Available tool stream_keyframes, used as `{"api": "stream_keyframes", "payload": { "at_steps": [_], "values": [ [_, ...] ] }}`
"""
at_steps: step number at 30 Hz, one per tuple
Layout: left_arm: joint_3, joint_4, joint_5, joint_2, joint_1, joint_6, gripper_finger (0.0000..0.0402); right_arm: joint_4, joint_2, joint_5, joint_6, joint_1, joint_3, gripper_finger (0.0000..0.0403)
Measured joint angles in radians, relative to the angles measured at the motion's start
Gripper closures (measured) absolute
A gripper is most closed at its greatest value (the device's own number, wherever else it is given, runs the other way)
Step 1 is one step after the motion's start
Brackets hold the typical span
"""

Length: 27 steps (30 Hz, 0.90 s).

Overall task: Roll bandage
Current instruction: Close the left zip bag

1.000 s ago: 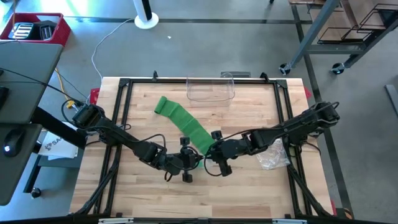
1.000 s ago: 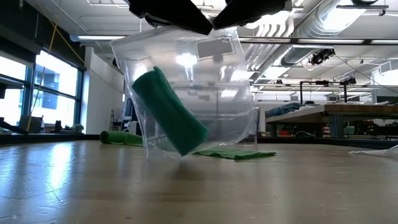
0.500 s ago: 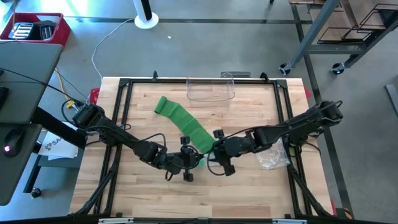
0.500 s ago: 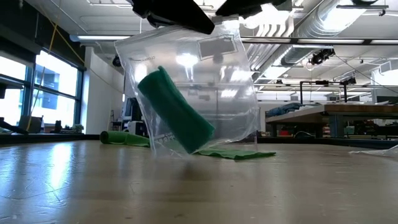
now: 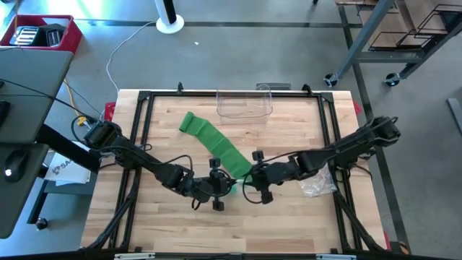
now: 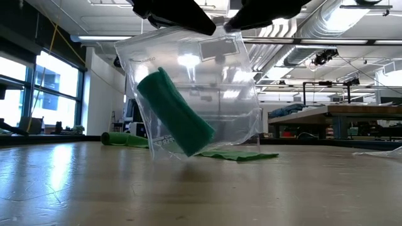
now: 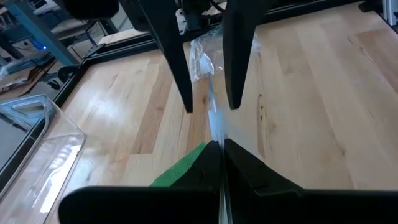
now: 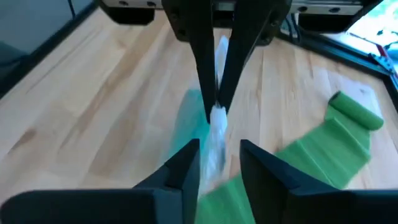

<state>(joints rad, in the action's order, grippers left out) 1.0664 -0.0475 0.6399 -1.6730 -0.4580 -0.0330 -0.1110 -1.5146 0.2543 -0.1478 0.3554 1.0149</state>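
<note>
A clear plastic bag (image 6: 195, 94) is held above the wooden worktop (image 5: 289, 224) by the left pincer (image 5: 222, 185), which is clamped shut on the bag's top edge. Inside the bag a rolled green bandage (image 6: 174, 113) is seen lying tilted against its lower corner. The right pincer (image 5: 253, 180) is placed just beside the left one at the bag's upper edge, its two fingers (image 8: 186, 165) parted to either side of the plastic, with nothing gripped between them. A second green bandage (image 5: 213, 144) is left partly unrolled across the middle of the worktop, its rolled end toward a clear container (image 5: 244, 103) set at the far edge. Crumpled clear plastic (image 5: 317, 184) is seen under the right arm.
</note>
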Motion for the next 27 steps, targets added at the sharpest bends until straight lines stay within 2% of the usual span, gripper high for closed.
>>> {"api": "stream_keyframes", "payload": {
  "at_steps": [4, 11, 17, 22, 27],
  "values": [
    [0.0, 0.002, 0.0, 0.0, 0.0, 0.0, 0.04, 0.098, 0.0, 0.0, -0.008, 0.006, -0.035, 0.0326],
    [0.0, 0.002, 0.0, 0.0, 0.0, 0.0, 0.04, 0.096, 0.0, 0.001, -0.01, 0.012, -0.037, 0.0395],
    [0.0, 0.009, 0.003, 0.0, 0.0, -0.016, 0.0392, 0.075, 0.0, 0.035, 0.018, 0.014, -0.037, 0.0401],
    [0.0, 0.025, 0.0, 0.0, 0.0, -0.027, 0.0329, 0.055, 0.001, 0.105, 0.036, 0.02, -0.037, 0.0401],
    [-0.001, -0.015, 0.003, -0.006, 0.007, -0.026, 0.025, 0.05, 0.001, 0.111, 0.039, 0.019, -0.037, 0.0402]
  ]
}}
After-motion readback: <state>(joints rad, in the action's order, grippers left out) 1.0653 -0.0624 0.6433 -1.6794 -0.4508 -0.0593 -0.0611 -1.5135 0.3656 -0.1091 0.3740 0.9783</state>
